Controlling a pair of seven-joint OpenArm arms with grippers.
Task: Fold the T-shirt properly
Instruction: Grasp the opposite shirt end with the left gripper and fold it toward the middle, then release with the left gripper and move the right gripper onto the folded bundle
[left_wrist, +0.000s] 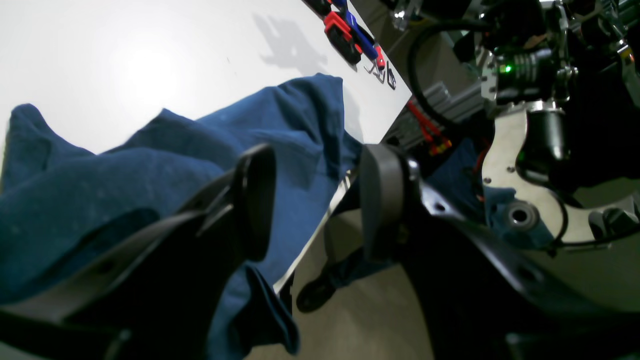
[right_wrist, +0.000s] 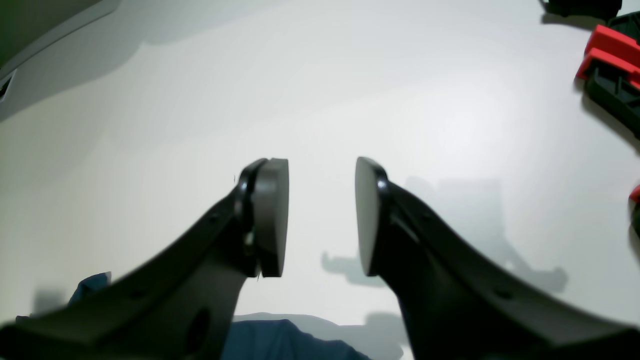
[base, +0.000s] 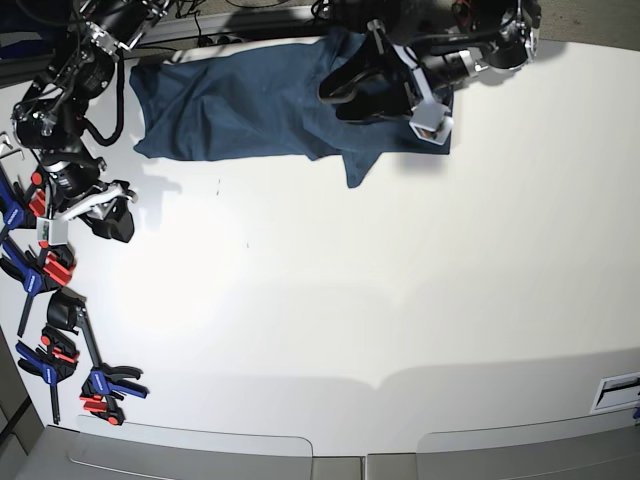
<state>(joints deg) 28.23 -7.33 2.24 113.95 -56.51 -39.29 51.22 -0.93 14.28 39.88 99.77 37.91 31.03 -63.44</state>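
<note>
The dark navy-teal T-shirt (base: 240, 105) lies spread and rumpled along the far edge of the white table (base: 400, 300). One flap points down toward the middle. My left gripper (base: 338, 100) hovers over the shirt's right half, jaws open. In the left wrist view (left_wrist: 317, 200) the fingers are apart with nothing between them, and the shirt (left_wrist: 150, 165) lies bunched under them and hangs over the table edge. My right gripper (base: 112, 222) is open over bare table, left of and below the shirt. In the right wrist view (right_wrist: 321, 215) only a corner of the shirt (right_wrist: 280, 340) shows.
Several red, blue and black clamps (base: 45, 270) lie along the table's left edge, more at the front left (base: 100, 385). They also show in the left wrist view (left_wrist: 350, 30) and the right wrist view (right_wrist: 610, 55). The right arm's base (base: 60, 110) stands at the far left.
</note>
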